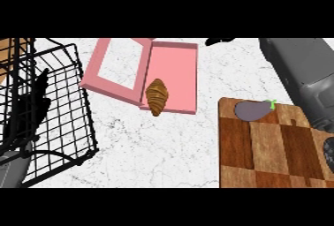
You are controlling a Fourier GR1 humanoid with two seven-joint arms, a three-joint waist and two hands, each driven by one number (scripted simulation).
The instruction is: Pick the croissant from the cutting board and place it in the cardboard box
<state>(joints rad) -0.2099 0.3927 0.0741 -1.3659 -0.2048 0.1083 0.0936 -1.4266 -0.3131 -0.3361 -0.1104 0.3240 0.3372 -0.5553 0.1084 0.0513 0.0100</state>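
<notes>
The croissant (157, 96) lies at the frame's upper centre, already off the board (261, 150) and resting on the front lip of the pink box (173, 75), its long axis running nearly top to bottom, with its lower tip poking over the box's near edge toward the counter (163, 145). Whether it sits fully inside the tray or partly on the rim cannot be told. The right arm comes in along the right edge and reaches toward the top; of the right hand (220, 40) only a dark sliver shows at the upper edge, right of the box, so how far it is open cannot be judged, and it holds nothing visible. The croissant lies down and left of that hand, apart from it. The left hand (34, 99) shows dark behind the wire basket (58, 110) at the left, fingers up and relaxed, resting, empty. On the board an eggplant (254, 110) and a dark, speckled object at the right edge remain. The placing looks essentially done; if a nudge is needed, the right hand is the nearer.
</notes>
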